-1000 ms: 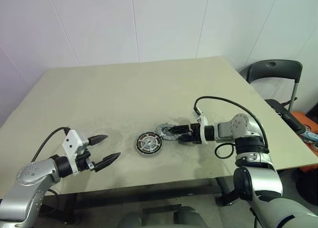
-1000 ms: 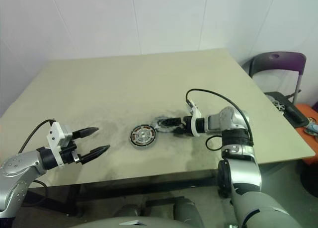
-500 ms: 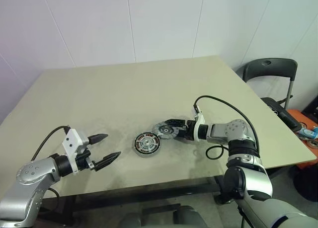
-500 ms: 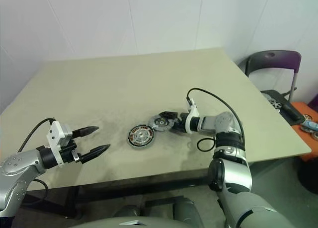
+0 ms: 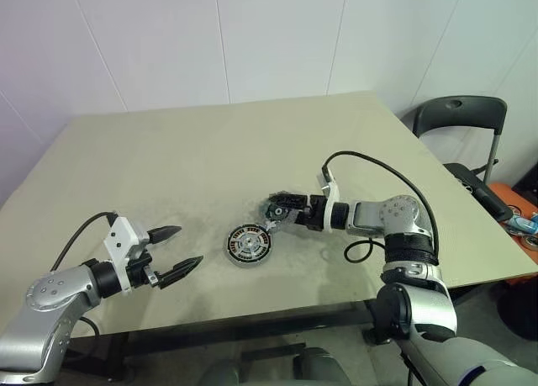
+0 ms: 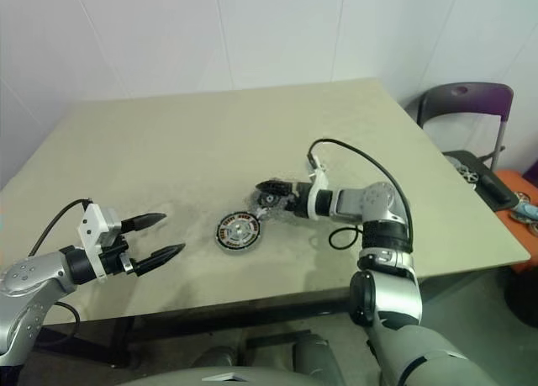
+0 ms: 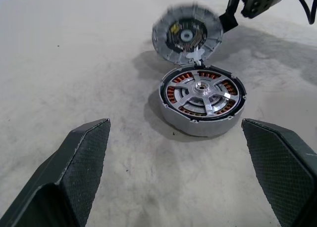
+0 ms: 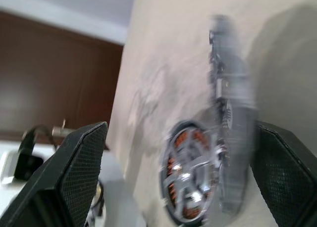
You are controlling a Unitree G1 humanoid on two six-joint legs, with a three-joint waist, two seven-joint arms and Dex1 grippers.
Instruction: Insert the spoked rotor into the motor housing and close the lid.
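The motor housing (image 5: 249,244) sits on the table, a grey cup with copper windings. The spoked rotor (image 7: 203,91) lies inside it, its silver spokes over the windings. Just beyond the housing the lid (image 7: 187,34) stands tilted up on its edge, its lower rim by the housing's far rim. My right gripper (image 5: 282,211) is open and reaches in level from the right. The lid (image 8: 230,113) leans against one finger while the other stands well clear. My left gripper (image 5: 188,245) hovers open over the table to the housing's left, with nothing in it.
The beige table (image 5: 210,150) stretches wide behind and to the left of the parts. A dark chair (image 5: 462,117) stands past the table's right edge. My right arm's black cable (image 5: 370,163) loops over the table near the wrist.
My right gripper rose and moved left toward the housing. The lid went from lying flat to standing tilted on its edge. The left gripper stayed put.
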